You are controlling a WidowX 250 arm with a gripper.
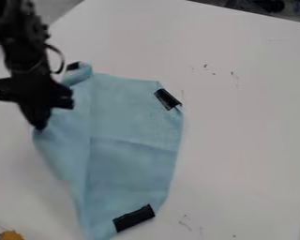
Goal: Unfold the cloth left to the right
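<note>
Roughly near-to-far, the blue cloth [131,164].

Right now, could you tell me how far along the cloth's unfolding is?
The blue cloth already looks spread across its right part. The gripper is at its left edge, though whether it grips is unclear. Probably left to do: opening the left side along its lengthwise crease and flattening the bunched upper-left corner.
</note>
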